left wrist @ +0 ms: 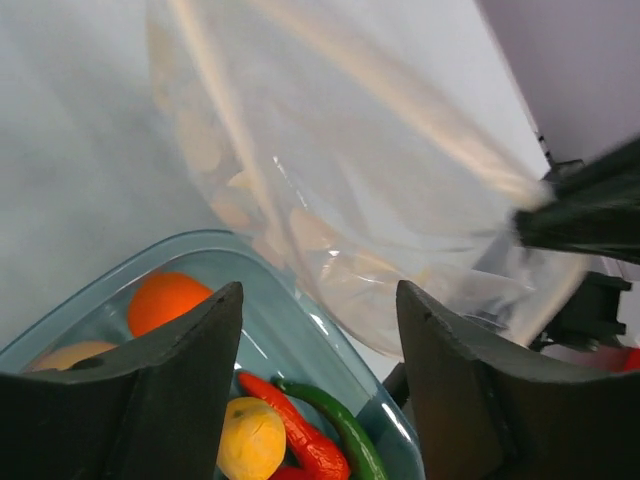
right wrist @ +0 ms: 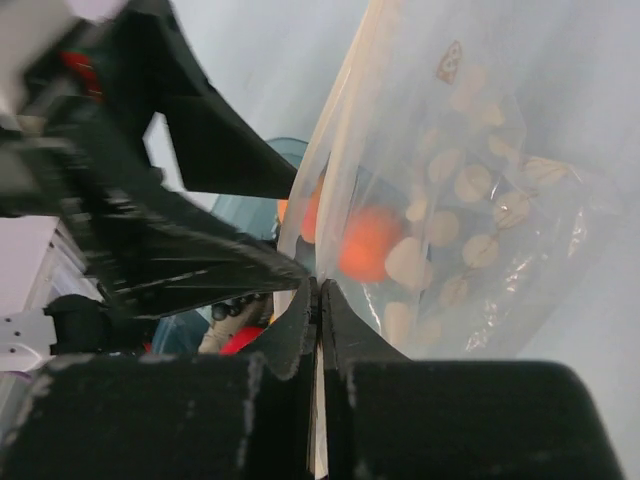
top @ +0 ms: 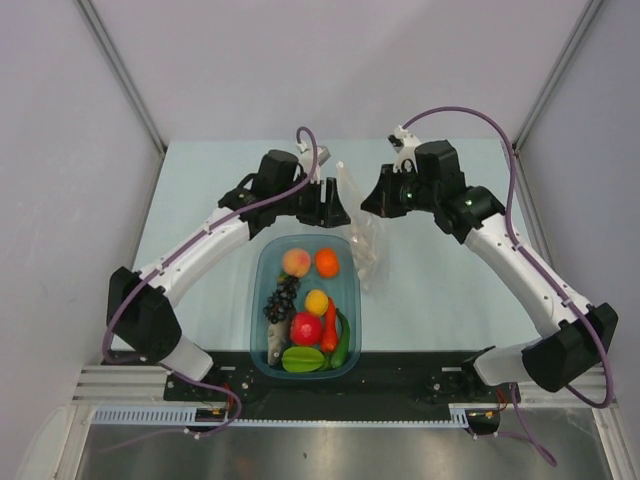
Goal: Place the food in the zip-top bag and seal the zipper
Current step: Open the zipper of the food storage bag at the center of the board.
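Clear crinkly plastic zip-top bag [right wrist: 470, 200]: right gripper [right wrist: 320, 298] is clamping its edge; left gripper [left wrist: 318, 300] is hovering, jaws apart, by translucent teal tub [left wrist: 200, 240].

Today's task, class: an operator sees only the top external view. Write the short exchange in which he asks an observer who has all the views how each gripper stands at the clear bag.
Operator: From above, the arms hide the fingertips. Is the zip-top bag gripped?
Observer: Yes. The right wrist view shows the right gripper shut on the bag's edge.
Operator: And the left side?
Observer: The left wrist view shows the left gripper open over the teal tub, facing the bag, with nothing clamped between its fingers.
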`<state>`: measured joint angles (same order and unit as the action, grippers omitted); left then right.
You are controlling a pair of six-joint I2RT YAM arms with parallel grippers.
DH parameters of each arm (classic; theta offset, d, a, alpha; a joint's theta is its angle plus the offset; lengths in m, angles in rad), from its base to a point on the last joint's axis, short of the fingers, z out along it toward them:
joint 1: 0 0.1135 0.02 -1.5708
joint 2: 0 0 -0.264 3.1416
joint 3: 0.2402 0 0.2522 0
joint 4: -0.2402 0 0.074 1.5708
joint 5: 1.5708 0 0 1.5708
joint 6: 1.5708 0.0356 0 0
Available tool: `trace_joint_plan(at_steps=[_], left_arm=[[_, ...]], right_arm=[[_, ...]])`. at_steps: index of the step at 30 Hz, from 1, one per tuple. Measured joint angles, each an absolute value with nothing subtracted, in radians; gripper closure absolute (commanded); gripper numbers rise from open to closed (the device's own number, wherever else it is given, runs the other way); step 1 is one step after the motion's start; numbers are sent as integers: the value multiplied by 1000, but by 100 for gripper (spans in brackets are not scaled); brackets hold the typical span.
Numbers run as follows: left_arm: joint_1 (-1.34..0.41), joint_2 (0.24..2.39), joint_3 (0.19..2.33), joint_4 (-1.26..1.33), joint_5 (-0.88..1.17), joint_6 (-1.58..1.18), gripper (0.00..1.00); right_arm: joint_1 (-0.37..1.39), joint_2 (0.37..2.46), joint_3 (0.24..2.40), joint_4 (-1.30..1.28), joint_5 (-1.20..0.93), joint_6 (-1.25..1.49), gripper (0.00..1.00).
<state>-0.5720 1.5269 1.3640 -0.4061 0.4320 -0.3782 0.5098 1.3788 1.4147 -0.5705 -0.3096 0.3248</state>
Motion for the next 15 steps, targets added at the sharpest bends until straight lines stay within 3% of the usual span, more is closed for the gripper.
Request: trace_joint_plan(at_steps=[2, 3, 4, 6, 7, 9, 15], left_arm=[[-575, 1544, 1364, -422, 396, -381, 43], [-575, 1550, 1364, -426, 388, -384, 61], [-575, 1559, 1364, -430, 384, -384, 72], [-570, 1580, 1365, -434, 391, -384, 90], [-566, 1592, 1365, -441, 400, -378, 95], [-553, 1605, 1365, -465, 417, -367, 100], [-460, 1581, 1323, -537, 456, -265, 99]], right_arm=[[510, 1364, 1415, -553, -317, 337, 100], [510, 1358, 1414, -545, -321, 341, 100], [510, 1353, 1414, -540, -323, 345, 100], [509, 1348, 1412, -540, -322, 348, 100], [509, 1347, 1411, -543, -318, 347, 100], [505, 1344, 1408, -565, -290, 331, 100], [467, 1286, 1336, -644, -107, 175, 100]])
